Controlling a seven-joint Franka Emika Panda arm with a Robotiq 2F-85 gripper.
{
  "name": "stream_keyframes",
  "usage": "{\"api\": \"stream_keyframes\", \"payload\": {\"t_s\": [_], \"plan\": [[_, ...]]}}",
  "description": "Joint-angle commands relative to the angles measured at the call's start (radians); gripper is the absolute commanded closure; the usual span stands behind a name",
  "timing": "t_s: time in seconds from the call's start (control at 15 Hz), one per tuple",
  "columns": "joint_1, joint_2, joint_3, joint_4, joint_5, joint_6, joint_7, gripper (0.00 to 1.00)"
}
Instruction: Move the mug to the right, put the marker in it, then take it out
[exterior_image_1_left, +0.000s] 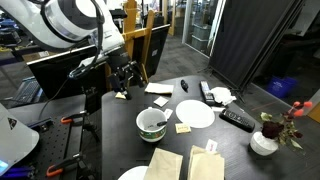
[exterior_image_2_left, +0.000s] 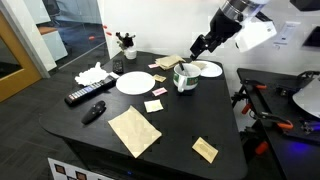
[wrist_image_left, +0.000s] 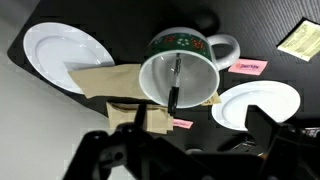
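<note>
- mug (wrist_image_left: 182, 45): white, dark green band, upright on the black worktop (exterior_image_2_left: 90, 135), open mouth facing straight up at the wrist camera.
- marker (wrist_image_left: 174, 85): slim, dark, inside the mug, leaning against its wall; by judgement, the insert step done and the take-out step not yet done.
- jaws: spread fully wide, holding nothing, hanging above the mug and clear of its rim; probably lined up there for a reach down onto the marker.
- white plate (wrist_image_left: 55, 50): near the mug on one side, not touching.
- second plate (wrist_image_left: 255, 105): near the mug on the opposite side.
- brown napkin (wrist_image_left: 105, 85): partly hidden behind the mug; touching or not, cannot tell.
- pink note (wrist_image_left: 248, 67): just beside the mug's handle.
- next, by judgement: descent into the mug, closing on the marker's upper end, straight lift so as not to tip the mug.
</note>
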Motion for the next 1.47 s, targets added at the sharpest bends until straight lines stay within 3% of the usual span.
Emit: {"api": "stream_keyframes", "payload": {"t_s": [0.0, 0.27, 0.6, 0.87, 1.13, 1.33, 1.4], "plan": [[0.0, 0.0, -0.003, -0.002, 0.005, 0.001, -0.004, 0.0], [0.0, 0.0, -0.003, -0.004, 0.006, 0.002, -0.004, 0.0], [-0.015, 0.035, -0.001, 0.032, -0.016, -0.075, 0.082, 0.0], [-0.034, 0.074, -0.012, 0.052, -0.034, -0.056, 0.114, 0.0], [-0.058, 0.128, -0.024, 0.08, -0.073, -0.031, 0.143, 0.36], [-0.071, 0.171, -0.043, 0.106, -0.109, -0.007, 0.16, 0.46], [-0.073, 0.186, -0.048, 0.115, -0.117, 0.0, 0.16, 0.41]]}}
